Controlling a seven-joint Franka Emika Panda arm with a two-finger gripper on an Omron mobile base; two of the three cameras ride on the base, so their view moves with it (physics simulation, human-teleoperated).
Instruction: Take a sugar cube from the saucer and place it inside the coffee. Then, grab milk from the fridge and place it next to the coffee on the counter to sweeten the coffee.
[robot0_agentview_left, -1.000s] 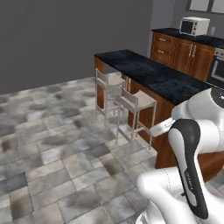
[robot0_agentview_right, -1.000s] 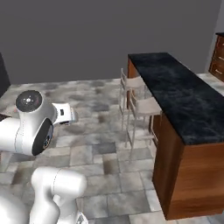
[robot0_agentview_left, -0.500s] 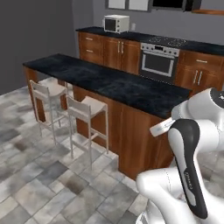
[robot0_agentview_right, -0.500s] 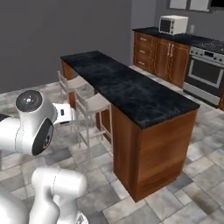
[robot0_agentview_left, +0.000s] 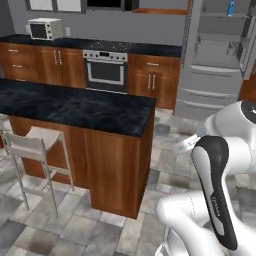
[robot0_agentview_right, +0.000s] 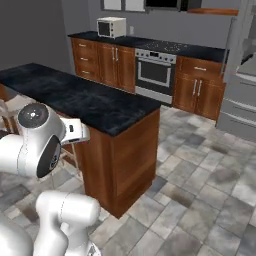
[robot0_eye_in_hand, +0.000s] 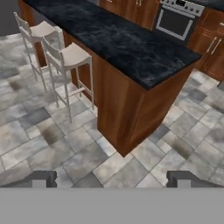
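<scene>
The fridge (robot0_agentview_left: 216, 60) stands open at the back right, grey steel with inner shelves; its edge also shows in the right base view (robot0_agentview_right: 244, 80). A small blue carton, the milk (robot0_agentview_left: 230, 8), sits on its top shelf. The black marbled counter (robot0_agentview_left: 75, 106) tops a wooden island ahead (robot0_agentview_right: 75, 97) (robot0_eye_in_hand: 118, 41). My gripper (robot0_eye_in_hand: 111, 181) is open and holds nothing; its dark fingertips (robot0_eye_in_hand: 40, 179) hang above the tiled floor beside the island's end. The sugar cube, the saucer and the coffee are out of view.
Two white stools (robot0_eye_in_hand: 70, 57) stand along the island's left side. A steel oven (robot0_agentview_left: 105, 72) and a microwave (robot0_agentview_left: 45, 28) are on the back wall's counter run. Open tiled floor (robot0_agentview_right: 200, 175) lies between the island and the fridge.
The whole picture has swung as the base turns: the island slid left, and the oven and then the open fridge came into view. The gripper stays open.
</scene>
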